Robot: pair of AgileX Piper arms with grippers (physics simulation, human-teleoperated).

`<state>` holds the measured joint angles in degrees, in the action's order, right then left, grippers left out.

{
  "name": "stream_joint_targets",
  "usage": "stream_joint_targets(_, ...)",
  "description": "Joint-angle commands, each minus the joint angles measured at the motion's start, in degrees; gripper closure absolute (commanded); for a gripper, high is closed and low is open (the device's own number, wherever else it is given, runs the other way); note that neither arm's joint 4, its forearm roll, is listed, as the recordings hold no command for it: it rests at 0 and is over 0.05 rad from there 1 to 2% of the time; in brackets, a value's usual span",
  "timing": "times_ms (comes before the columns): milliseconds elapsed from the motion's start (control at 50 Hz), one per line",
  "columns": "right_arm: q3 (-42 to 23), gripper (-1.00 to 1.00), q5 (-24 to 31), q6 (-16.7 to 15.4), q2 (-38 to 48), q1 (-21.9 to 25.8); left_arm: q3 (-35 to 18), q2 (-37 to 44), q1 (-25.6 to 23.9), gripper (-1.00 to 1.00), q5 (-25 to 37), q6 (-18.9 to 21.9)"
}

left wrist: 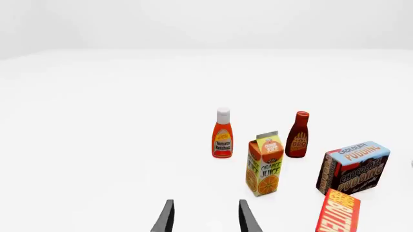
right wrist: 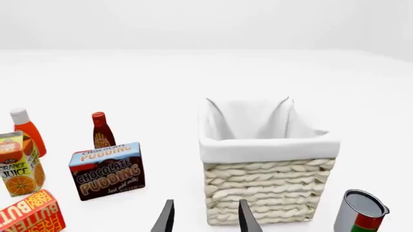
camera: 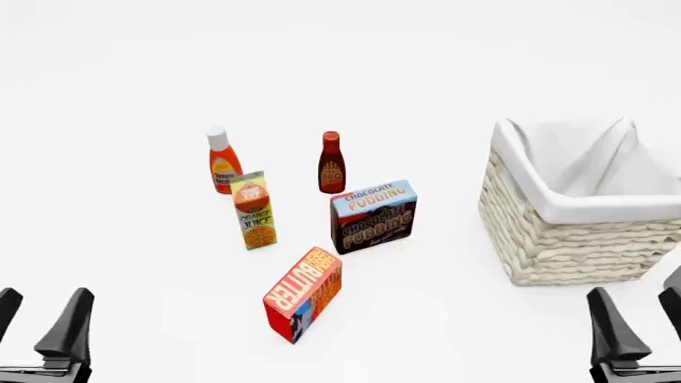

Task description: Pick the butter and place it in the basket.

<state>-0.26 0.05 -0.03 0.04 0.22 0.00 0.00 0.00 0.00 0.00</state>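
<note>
Two end effectors sit nearest, left (camera: 41,319) and right (camera: 639,319), both spread wide and holding nothing. Just beyond, near the middle of the counter (camera: 127,263), lies the butter (camera: 305,293) (red end toward the arms). Farther on stand the pudding box (camera: 374,216) and juice carton (camera: 254,210), then the ketchup (camera: 223,160) and BBQ bottle (camera: 331,163). The basket (camera: 569,239) sits well right. A can (right wrist: 361,212) stands beside it.

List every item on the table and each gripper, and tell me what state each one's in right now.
butter: lying flat, untouched
basket: upright, nothing seen inside
chocolate pudding box: upright
orange juice carton: upright
ketchup bottle: upright, capped
BBQ sauce bottle: upright, capped
can: upright
left gripper: open
right gripper: open
</note>
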Motion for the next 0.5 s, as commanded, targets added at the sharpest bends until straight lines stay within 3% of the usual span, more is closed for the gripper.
stream_joint_targets(20, -0.7, -1.00, 0.0, -0.7, 0.0, 0.9, 0.0, 0.0, 0.0, -1.00, 0.0, 0.0)
stream_joint_targets(80, -1.0, -1.00, 0.9, -2.0, 0.0, 0.7, 0.0, 0.0, 0.0, -1.00, 0.0, 0.0)
stream_joint_targets(340, -2.2, -1.00, 3.3, -1.8, 0.0, 0.4, 0.0, 0.0, 0.0, -1.00, 0.0, 0.0)
stream_joint_targets(400, -5.4, -1.00, 8.5, -0.4, 1.0, 1.8, 0.0, 0.0, 0.0, -1.00, 0.0, 0.0)
stream_joint_targets(500, -9.7, -1.00, 9.6, 1.4, 6.2, 3.0, 0.0, 0.0, 0.0, -1.00, 0.0, 0.0)
